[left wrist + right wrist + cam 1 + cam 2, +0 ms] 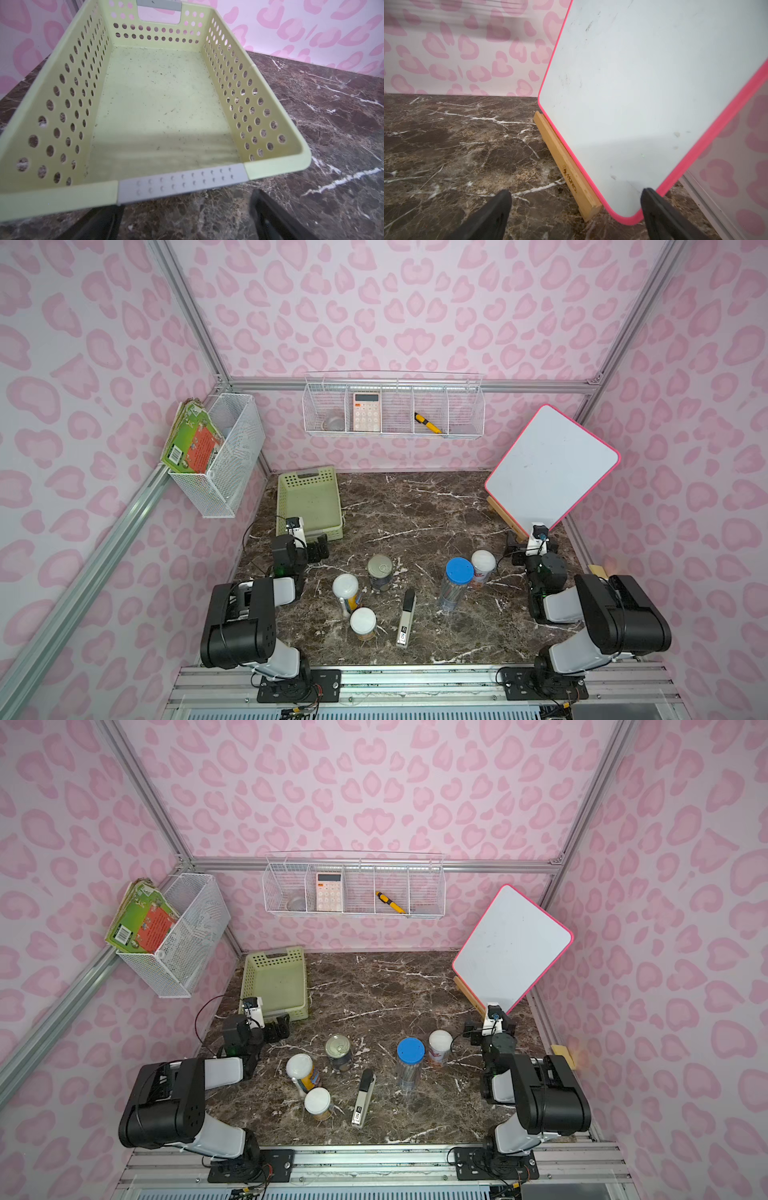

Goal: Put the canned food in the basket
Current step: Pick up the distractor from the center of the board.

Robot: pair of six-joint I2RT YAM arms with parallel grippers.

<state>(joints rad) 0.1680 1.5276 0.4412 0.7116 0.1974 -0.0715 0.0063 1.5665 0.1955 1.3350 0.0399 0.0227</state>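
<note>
Four cans stand on the marble table in both top views: a dark can with a silver pull-tab top (380, 572) (338, 1050), two white-lidded cans (345, 593) (363, 623) near the front, and a white-lidded red-labelled can (483, 568) on the right. The pale green basket (309, 502) (276, 166) sits empty at the back left. My left gripper (318, 549) (185, 216) is open just in front of the basket's near rim, holding nothing. At the right, my right gripper (532, 543) (576, 199) is open and empty, facing the whiteboard.
A clear jar with a blue lid (457, 585) stands beside the red-labelled can. A stapler (406, 617) lies between the cans. A pink-edged whiteboard (548, 468) (643, 93) leans on a wooden stand (566, 166) at the back right. White wire baskets (392, 406) hang on the walls.
</note>
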